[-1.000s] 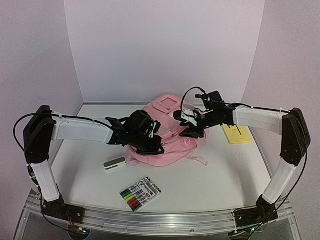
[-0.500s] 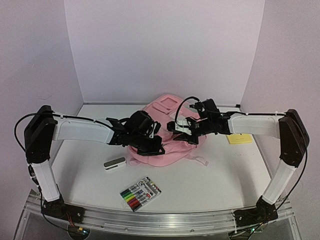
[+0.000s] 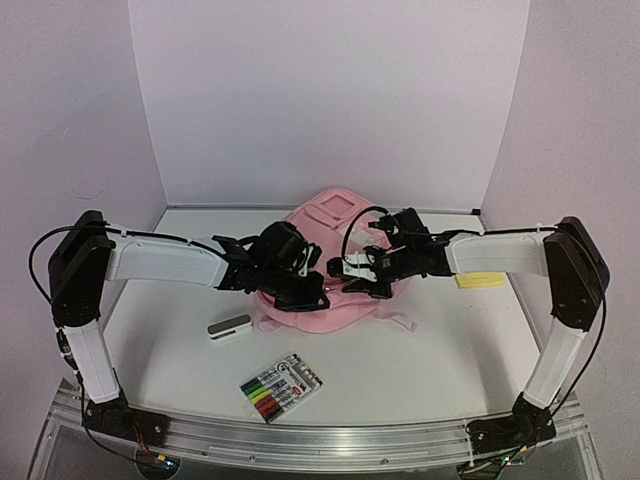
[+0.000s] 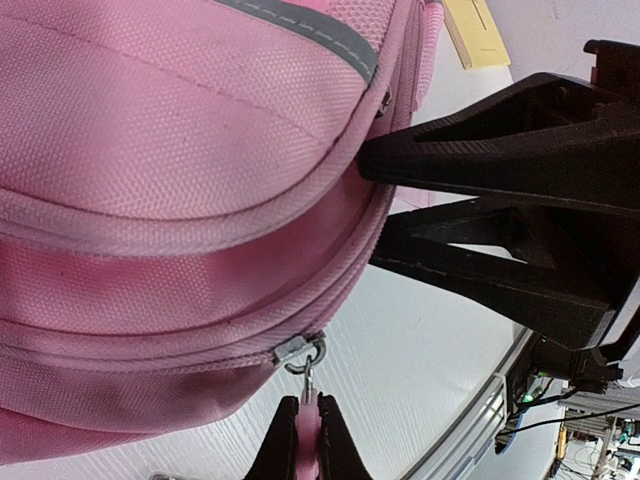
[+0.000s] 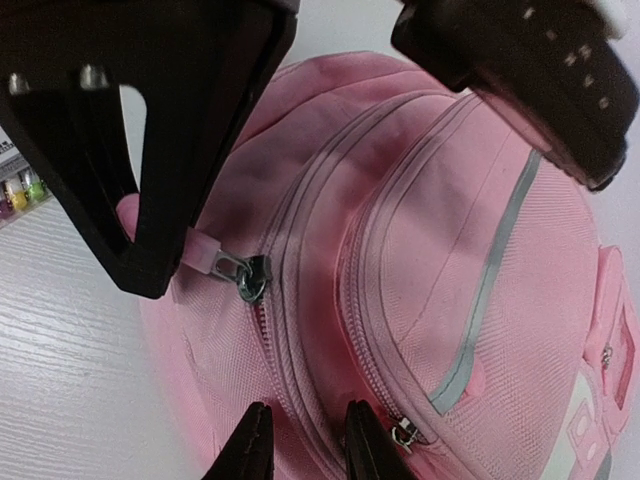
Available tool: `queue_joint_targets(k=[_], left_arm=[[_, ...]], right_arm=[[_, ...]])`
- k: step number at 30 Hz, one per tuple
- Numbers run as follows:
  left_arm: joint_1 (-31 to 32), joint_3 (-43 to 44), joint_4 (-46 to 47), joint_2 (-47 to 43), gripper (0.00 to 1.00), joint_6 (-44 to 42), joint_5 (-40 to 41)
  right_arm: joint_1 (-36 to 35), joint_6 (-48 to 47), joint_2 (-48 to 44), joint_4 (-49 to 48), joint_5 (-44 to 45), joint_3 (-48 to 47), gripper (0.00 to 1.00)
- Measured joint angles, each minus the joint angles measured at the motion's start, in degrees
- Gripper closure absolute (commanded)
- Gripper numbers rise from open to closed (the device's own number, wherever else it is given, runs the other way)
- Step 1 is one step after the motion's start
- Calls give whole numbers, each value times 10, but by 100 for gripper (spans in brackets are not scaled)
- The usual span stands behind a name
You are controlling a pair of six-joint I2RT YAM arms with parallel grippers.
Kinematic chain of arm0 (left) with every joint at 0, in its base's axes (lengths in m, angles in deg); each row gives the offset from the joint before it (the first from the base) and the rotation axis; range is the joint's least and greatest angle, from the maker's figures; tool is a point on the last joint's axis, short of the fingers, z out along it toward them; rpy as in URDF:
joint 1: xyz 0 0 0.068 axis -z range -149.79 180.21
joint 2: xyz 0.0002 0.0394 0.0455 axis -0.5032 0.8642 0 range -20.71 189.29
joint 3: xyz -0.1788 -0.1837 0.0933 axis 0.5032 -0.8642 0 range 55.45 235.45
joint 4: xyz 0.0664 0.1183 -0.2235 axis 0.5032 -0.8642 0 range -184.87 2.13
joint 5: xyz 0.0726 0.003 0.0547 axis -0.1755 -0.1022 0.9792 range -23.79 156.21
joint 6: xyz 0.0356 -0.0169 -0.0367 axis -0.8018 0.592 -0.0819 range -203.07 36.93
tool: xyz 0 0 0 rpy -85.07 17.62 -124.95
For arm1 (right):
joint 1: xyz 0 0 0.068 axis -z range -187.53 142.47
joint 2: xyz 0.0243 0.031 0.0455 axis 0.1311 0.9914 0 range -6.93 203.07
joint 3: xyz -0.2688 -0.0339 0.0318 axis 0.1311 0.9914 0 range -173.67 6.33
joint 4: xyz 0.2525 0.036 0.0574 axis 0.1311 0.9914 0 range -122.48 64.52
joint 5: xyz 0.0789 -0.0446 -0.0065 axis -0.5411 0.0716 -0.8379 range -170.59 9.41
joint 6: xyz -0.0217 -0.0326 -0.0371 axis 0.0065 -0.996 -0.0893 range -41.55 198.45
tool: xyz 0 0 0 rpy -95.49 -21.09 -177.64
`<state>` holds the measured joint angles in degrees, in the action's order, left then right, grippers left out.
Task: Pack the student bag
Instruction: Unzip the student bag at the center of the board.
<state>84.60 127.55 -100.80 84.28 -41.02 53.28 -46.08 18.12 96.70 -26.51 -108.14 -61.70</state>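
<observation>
L gripper point(image 4: 308, 440) clamped on zip pull point(image 4: 309, 402) of student bag point(image 4: 150, 150), R gripper point(image 5: 308, 440) narrow astride zip seam point(image 5: 272, 330), can't tell if pinching

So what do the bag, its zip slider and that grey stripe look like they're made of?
Student bag: woven fabric, probably synthetic, matte; fine weave grain shows.
Zip slider: metal, likely; silvery and shiny.
Grey stripe: smooth tape stitched on, possibly reflective; can't confirm.
</observation>
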Motion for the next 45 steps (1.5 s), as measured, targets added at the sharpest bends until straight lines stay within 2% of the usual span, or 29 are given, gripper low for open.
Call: queue_joint_targets(k=[3,5,11,15,24,25,26,28,30,37,45], left_arm=[[0,0,0,0,100,0,0],[-1,0,1,0,100,0,0],[-11,-9,0,-6,100,0,8],[-33,-34,-30,-43,100,-2,32],[-84,-52,-49,-92,100,-20,70],[-84,-52,-48,-93,100,-22,70],[-84,-52,-46,-94,100,-26,67],[-84,-51,-44,-93,100,-32,56],[-83,-46,-47,-90,100,-36,43],[-78,-17,-62,-59,100,-42,8],[-78,-17,-61,-55,100,-41,-6]], right_arm=[[-1,-6,8,-2,8,-8,95],[-1,-10,10,-2,13,-10,100],[-3,-12,7,-5,29,-7,100],[8,-14,-16,-12,23,13,100],[75,-44,-60,-4,-45,41,100],[81,-46,-60,-1,-50,41,99],[87,-47,-60,1,-53,40,93],[95,-48,-60,8,-57,38,74],[100,-40,-61,20,-56,34,64],[85,12,-89,41,-25,22,52],[-11,73,-94,40,-5,-3,54]])
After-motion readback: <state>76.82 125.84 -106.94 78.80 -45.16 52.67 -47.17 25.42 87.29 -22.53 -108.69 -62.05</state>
